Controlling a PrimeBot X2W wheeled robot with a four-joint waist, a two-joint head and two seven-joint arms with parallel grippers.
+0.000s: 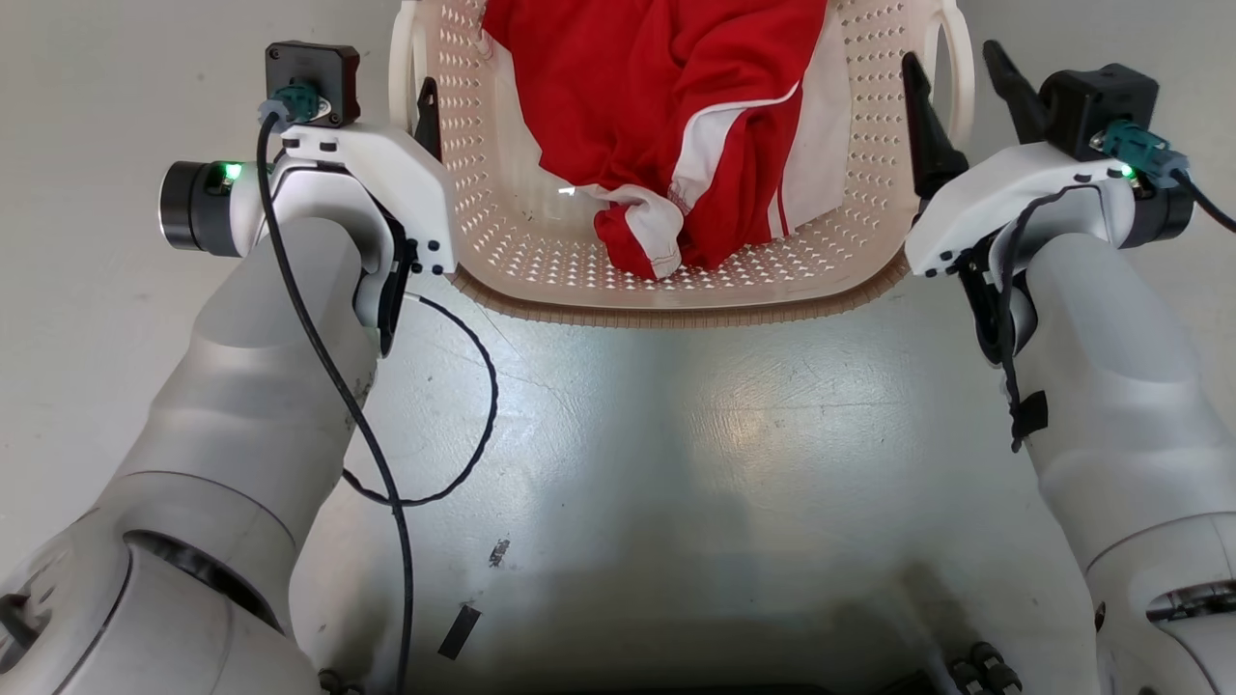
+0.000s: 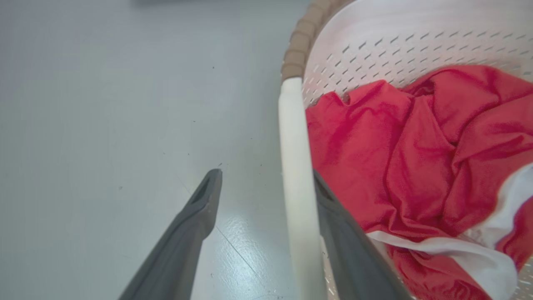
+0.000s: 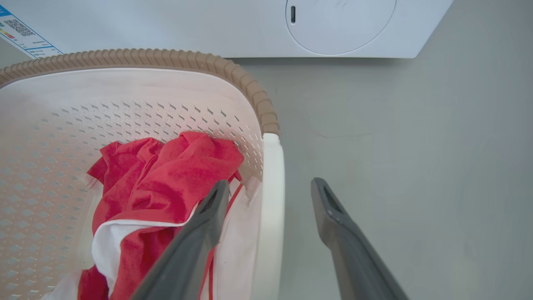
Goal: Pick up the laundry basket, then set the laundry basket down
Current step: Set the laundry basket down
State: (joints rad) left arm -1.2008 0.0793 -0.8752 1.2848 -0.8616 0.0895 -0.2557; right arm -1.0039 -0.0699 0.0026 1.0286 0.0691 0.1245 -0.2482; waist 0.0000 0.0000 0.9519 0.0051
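The laundry basket (image 1: 541,261) stands directly ahead of the robot, between its two arms, with the grey floor (image 1: 676,463) around it and a white washing machine (image 3: 250,25) just beyond its far rim. The base rests on the floor. Contents: one red and white garment (image 1: 666,106), loosely bunched. The left gripper (image 2: 264,175) stands wide open astride the left handle (image 2: 293,166); one finger is outside over the floor, the other inside the basket just beside the loop; nothing is clamped. The right gripper (image 3: 268,185) is likewise open astride the right handle (image 3: 272,208); the inner finger lies over the garment, the outer finger stands clear of the loop; nothing is gripped. This arrangement fits two stages: jaws placed to close ahead of a lift, or jaws parted after a set-down; the pictures do not settle which. Handling notes: the perforated plastic shell reads as light and moderately stiff, though its thin walls would likely flex under a one-sided pull; the load is soft, of little weight, and may slide if the basket tips. The two white loops are the proper hold points; for any lift, both are to be taken at mid-span so that the basket stays level; the plastic looks smooth, so a loose pinch could let a loop slip.
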